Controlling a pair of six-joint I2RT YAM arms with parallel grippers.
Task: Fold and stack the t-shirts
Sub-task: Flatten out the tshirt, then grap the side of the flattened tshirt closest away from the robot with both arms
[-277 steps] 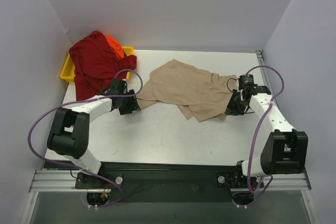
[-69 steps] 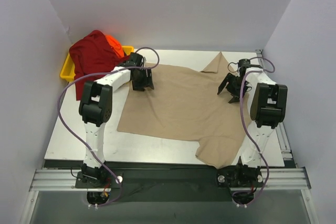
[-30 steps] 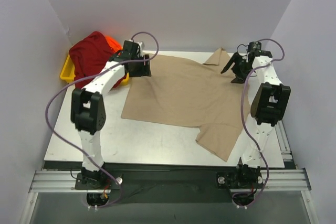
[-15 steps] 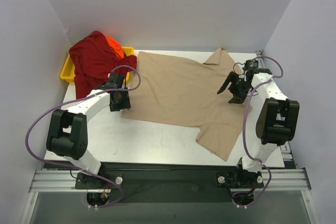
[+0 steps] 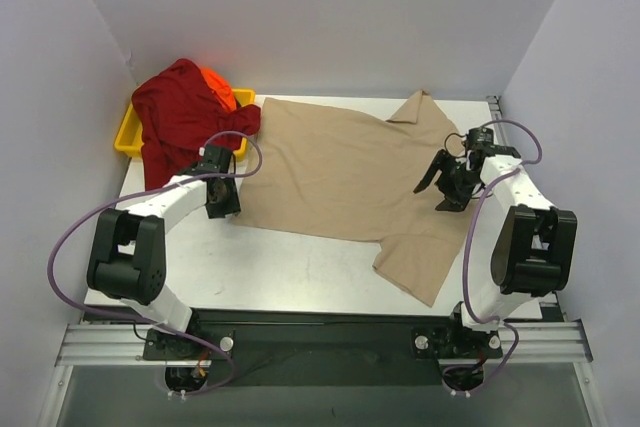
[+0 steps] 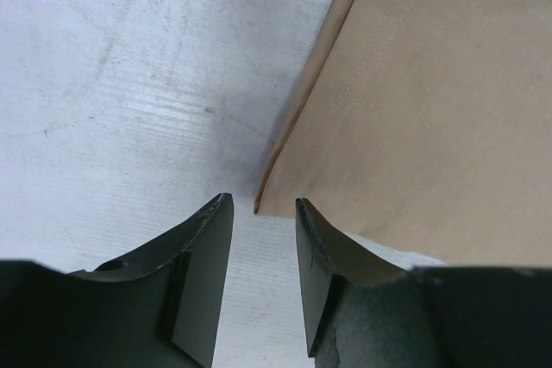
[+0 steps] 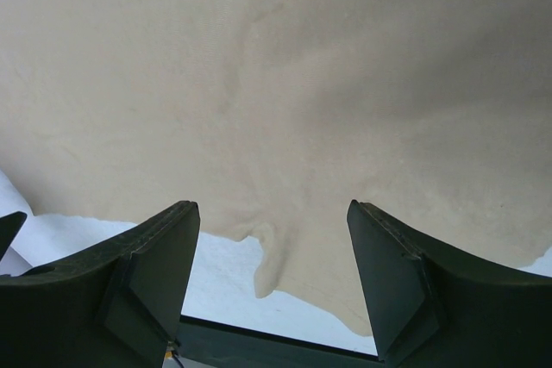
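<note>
- Plain tan cloth t-shirt (image 5: 350, 172) lies spread flat on the white table (image 5: 300, 267).
- Left gripper (image 6: 263, 204) sits at its near-left corner, narrowly parted, holding nothing.
- Right gripper (image 7: 272, 208) hangs over the shirt's right side, spread wide, empty.
- Dark red t-shirt (image 5: 180, 122) and bright orange t-shirt (image 5: 218, 85) are heaped on the yellow plastic tray (image 5: 128, 137).

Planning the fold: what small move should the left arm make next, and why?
Probably ease the left gripper forward and close on the tan shirt at its near-left corner: it lies spread flat, and that corner sits just ahead of the open jaws.
</note>
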